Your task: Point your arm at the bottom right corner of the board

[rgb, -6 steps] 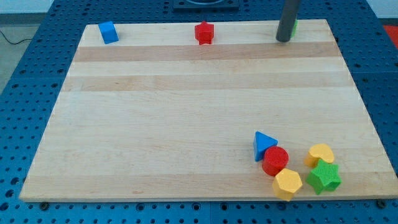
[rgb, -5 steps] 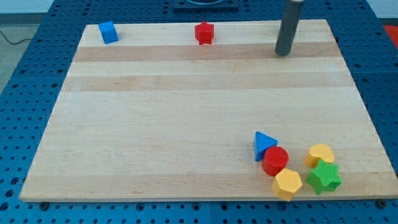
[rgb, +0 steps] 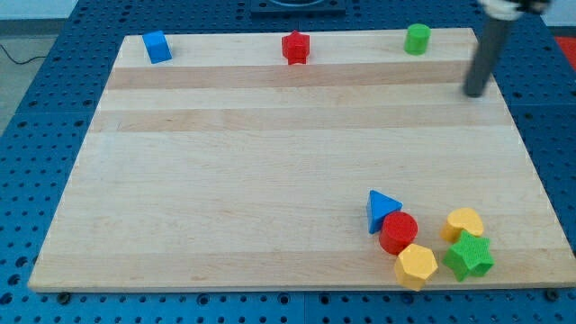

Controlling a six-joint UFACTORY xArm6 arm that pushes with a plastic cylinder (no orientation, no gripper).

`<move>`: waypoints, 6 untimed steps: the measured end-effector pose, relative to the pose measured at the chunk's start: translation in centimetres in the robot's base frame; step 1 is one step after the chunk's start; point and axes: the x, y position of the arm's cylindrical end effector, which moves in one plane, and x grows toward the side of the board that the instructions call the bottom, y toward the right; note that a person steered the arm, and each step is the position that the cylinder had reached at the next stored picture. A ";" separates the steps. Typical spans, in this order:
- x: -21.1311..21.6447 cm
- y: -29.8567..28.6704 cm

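Dark and slightly blurred, the straight rod slants down from the top right, and my tip (rgb: pixel 473 93) rests on the pale wooden board (rgb: pixel 270 162) near its right edge, in the far part, touching no block. Nearest it, well to the left, stands a green cylinder block (rgb: pixel 416 39) at the far edge. Farther left along that edge sit a red block (rgb: pixel 295 47) and a blue cube (rgb: pixel 157 46). Clustered by the near right corner lie a blue triangular block (rgb: pixel 382 210), a red round block (rgb: pixel 399 233), a yellow hexagonal block (rgb: pixel 416 265), a yellow rounded block (rgb: pixel 463 222) and a green star block (rgb: pixel 469 257). Blue perforated metal table (rgb: pixel 36 135) surrounds the board.
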 end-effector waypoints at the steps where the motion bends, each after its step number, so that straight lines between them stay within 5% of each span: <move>1: 1.3 5.0; 2: 1.7 5.3; 3: 7.6 5.3; 4: 19.9 5.2; 5: 26.9 4.3; 6: 27.3 2.4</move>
